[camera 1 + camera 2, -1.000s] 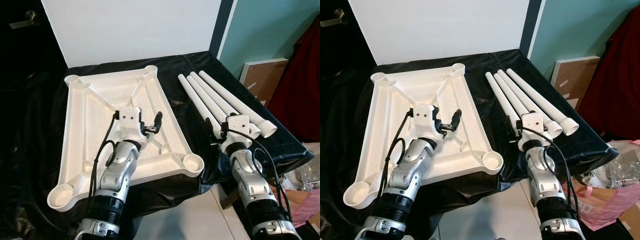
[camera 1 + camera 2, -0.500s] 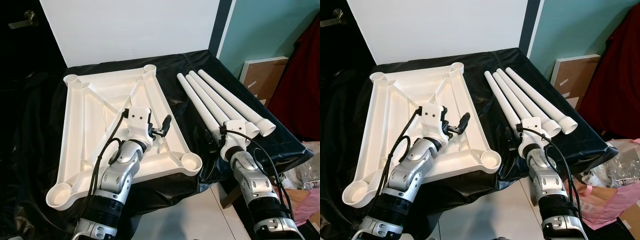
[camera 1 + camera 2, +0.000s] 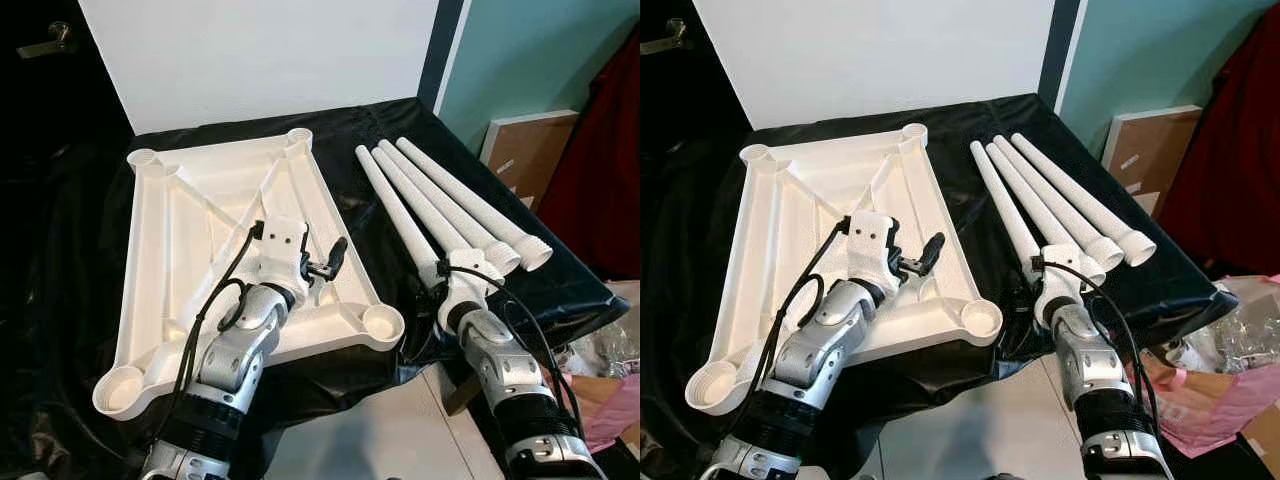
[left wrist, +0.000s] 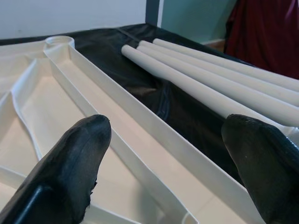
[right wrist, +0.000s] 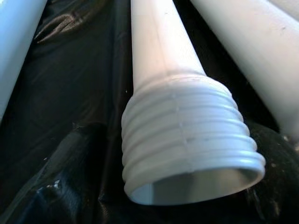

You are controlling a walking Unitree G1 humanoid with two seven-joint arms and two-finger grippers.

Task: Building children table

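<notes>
Here, right gripper (image 3: 447,278): nearest leg (image 5: 187,121) dead ahead, threaded end toward the fingers, long axis running away beside three more legs; finger state cannot be told. Left gripper (image 3: 322,258): fingers (image 4: 70,172) spread wide, empty, straddling the tabletop (image 3: 160,250) rim, black cloth (image 3: 340,130) free between

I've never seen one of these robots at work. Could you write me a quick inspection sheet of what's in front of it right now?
Surface: black cloth draped over the work area.
Job's things: white tabletop lying underside up, a round socket at each corner; four white legs side by side beside it, threaded ends toward the robot.
Clutter: nothing seen on the cloth.
Grippers: left gripper hovers open over the tabletop's edge; right gripper sits at the nearest leg's threaded end.
Cables: black cables run along both arms.
Surroundings: white board, teal wall, cardboard, pink bag.
</notes>
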